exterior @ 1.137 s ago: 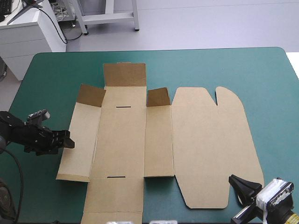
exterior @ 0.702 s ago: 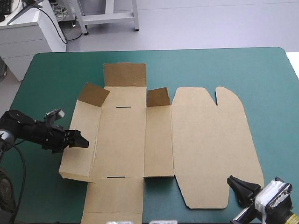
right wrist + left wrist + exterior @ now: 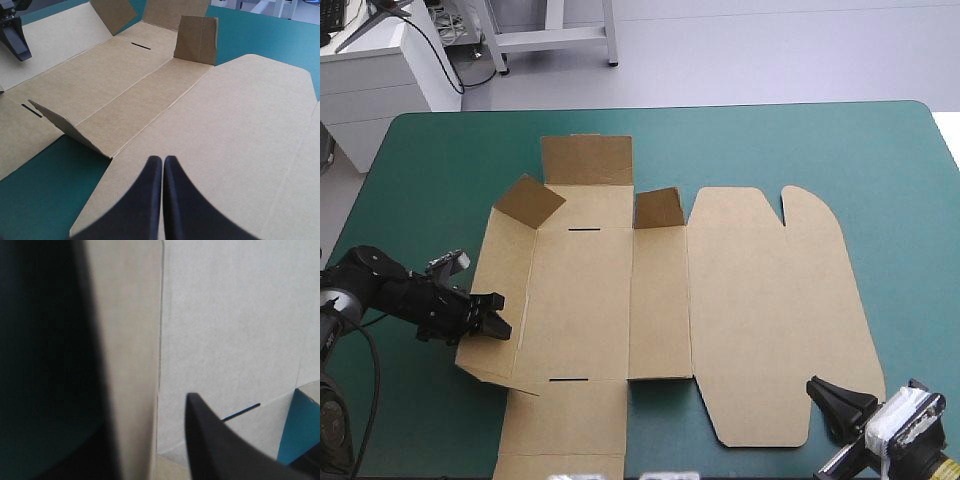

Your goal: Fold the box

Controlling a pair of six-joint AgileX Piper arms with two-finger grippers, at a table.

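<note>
While still half open, is about to pinch with left end effector [image 3: 492, 318] the tilted-up left wall of the box [image 3: 580, 300]. Holds right end effector [image 3: 163, 159] closed and empty by the flat lid's near corner. Lies otherwise spread across the teal-green desk [image 3: 800, 150].

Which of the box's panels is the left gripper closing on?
The long side panel at the left edge of the box: the left gripper is about to pinch its outer edge and it tilts up, while the wide lid lies flat.
</note>
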